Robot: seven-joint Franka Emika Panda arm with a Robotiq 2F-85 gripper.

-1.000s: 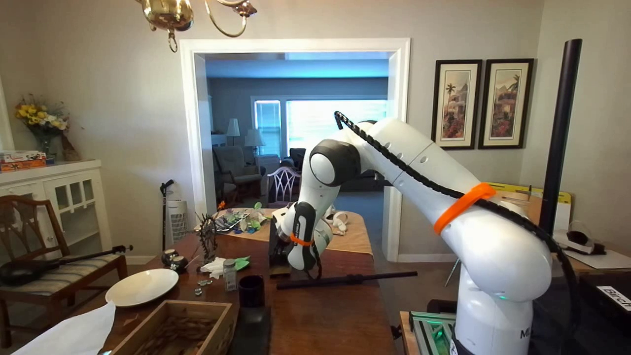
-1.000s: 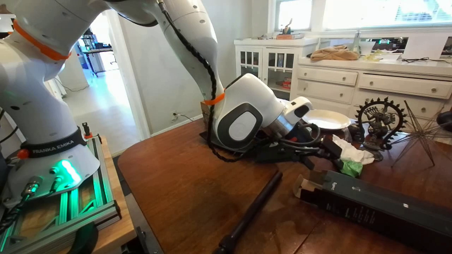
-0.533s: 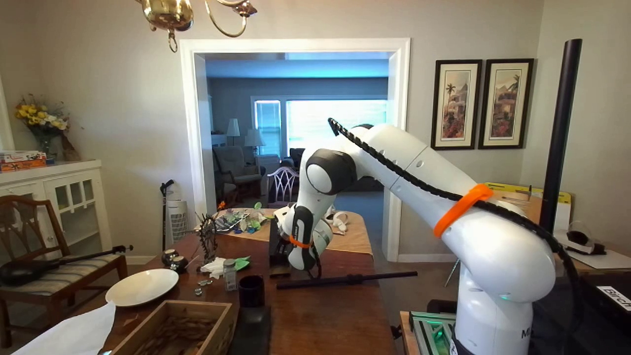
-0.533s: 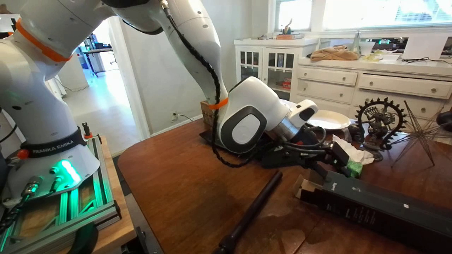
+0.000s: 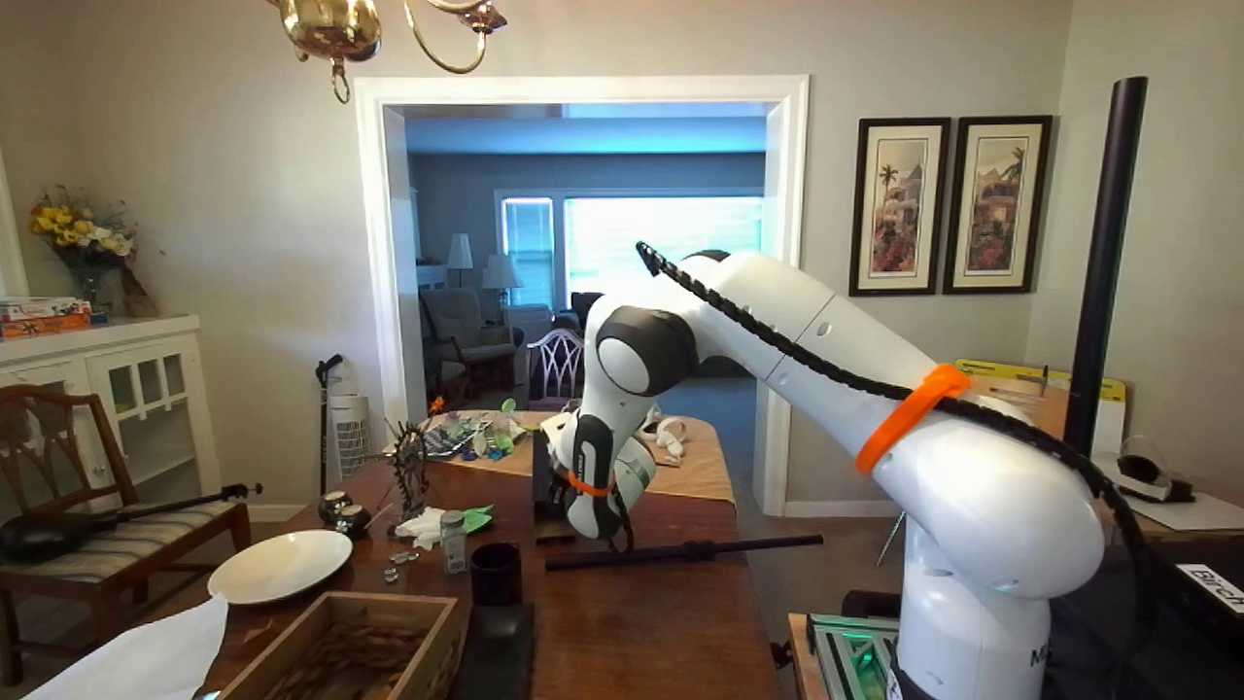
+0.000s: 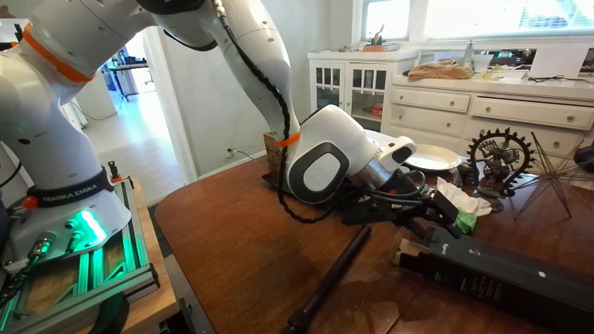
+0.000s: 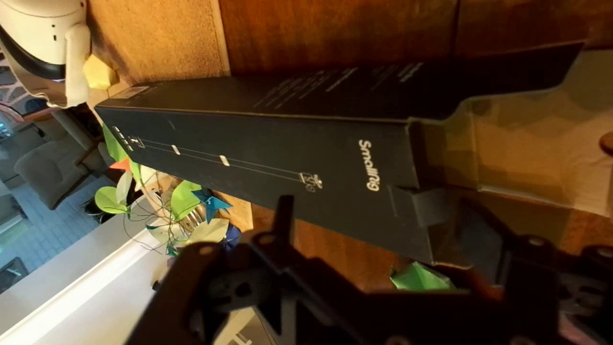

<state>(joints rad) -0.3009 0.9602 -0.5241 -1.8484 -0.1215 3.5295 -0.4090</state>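
A polished brown wooden table is spreading beneath the gripper, and white painted cabinets are lining the wall beyond it. A long black box is lying right below the gripper, its open end sitting nearest the fingers and its long axis running away from them, the closed end pointing outward. The gripper is standing wide, its fingers set well apart over that open end; whether either is touching the box cannot be told. Smooth printed card is covering the box's straight, square-edged sides, white SmallRig lettering is showing near the fingers, and a loose flap is baring tan cardboard at the mouth. A slim, dark, round tube is resting on the wood near the gripper. Just past the gripper, a crumpled white sheet is lying near a dark ringed figurine. Well apart from the gripper, a wooden crate is holding brown pieces too blurred to name, a black cylindrical cup is standing just beside the crate, its inside too dark to read, and a shallow pale plate is resting on the table.
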